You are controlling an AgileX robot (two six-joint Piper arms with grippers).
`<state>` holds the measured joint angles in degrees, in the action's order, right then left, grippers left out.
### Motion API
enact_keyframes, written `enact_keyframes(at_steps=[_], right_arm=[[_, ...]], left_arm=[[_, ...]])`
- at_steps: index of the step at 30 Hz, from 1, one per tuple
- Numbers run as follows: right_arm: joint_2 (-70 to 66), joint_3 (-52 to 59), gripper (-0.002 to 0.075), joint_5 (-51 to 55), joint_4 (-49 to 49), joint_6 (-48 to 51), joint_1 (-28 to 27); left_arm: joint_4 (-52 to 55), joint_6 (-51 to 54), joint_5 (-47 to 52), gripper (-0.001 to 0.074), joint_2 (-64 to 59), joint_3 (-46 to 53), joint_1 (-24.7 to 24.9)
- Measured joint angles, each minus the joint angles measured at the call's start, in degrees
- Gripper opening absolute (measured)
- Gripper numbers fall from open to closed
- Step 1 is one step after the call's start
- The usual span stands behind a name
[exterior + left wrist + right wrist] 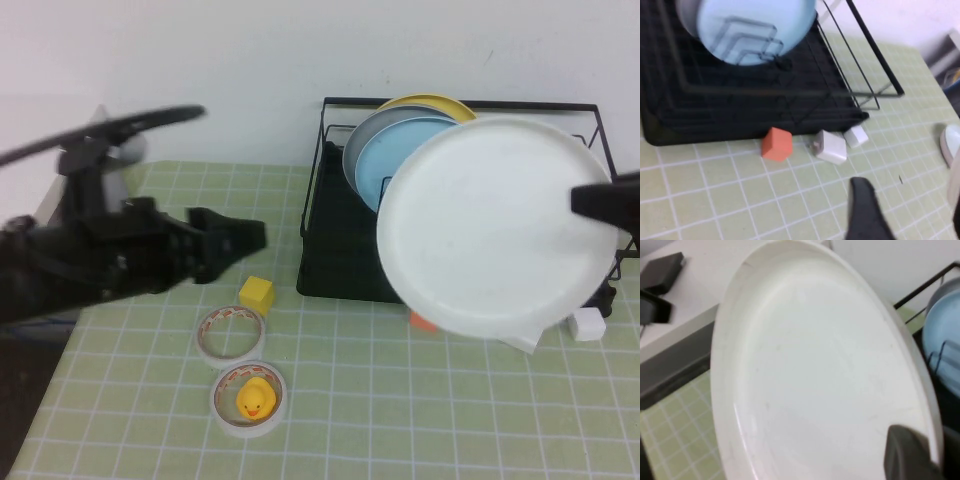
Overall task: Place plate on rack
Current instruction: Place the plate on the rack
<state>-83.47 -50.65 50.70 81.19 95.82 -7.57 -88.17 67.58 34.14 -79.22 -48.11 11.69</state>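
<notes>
Plate: the white plate (495, 225) is held aloft at 3 o'clock in the high view, tilted near upright over the rack's front edge, presumably so that its rim can be dropped between the wires.
Right gripper: the right gripper (604, 199) is clamped on the plate's rim at its 3 o'clock side; one finger (907, 452) is seen lying on the plate's face.
Rack: the rack (335, 240) stands at 1 o'clock; a grey plate (372, 135), a light blue plate (395, 155) and a yellow plate (425, 103) are already stood on edge in its rear slots, so the front slots are judged the likely target.
Left gripper: the left gripper (235, 240) is parked at 9 o'clock, apart from the rack; it is half open; whether it is opening or closing cannot be told.
</notes>
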Motion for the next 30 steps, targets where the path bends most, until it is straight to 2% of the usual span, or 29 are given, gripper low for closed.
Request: enact_keyframes(at_steps=[3,6,9,14,20,24,30], right_arm=[[-2.5,-3.9,0.0082,-0.2,0.0,2.5,0.0],[-5.7,-9.2,0.0082,-0.3,0.0,5.4,0.0],[-9.9,-15.0,0.0082,-0.8,0.1,9.6,0.6],[-16.9,-24.6,0.0082,-1.3,4.1,20.7,2.2],[-25.3,-32.8,0.0082,-3.1,9.9,40.5,6.3],[-31.1,-37.7,0.0082,-8.4,13.6,45.0,8.9],[-40.5,-45.6,0.0082,-11.6,14.8,46.2,9.6]], left_arm=[[4.3,-3.6,2.4,0.0244,2.2,0.0,-3.7],[11.5,-9.4,3.8,0.0097,4.0,0.1,-6.9],[17.4,-15.3,4.1,0.0029,5.7,1.3,-9.6],[19.2,-18.3,4.5,0.0004,10.6,6.8,-14.4],[19.2,-20.7,6.1,0.0001,17.8,13.8,-18.6],[19.2,-21.1,7.9,0.0000,21.0,18.0,-18.9],[19.0,-21.3,10.3,0.0000,22.5,21.5,-18.9]])
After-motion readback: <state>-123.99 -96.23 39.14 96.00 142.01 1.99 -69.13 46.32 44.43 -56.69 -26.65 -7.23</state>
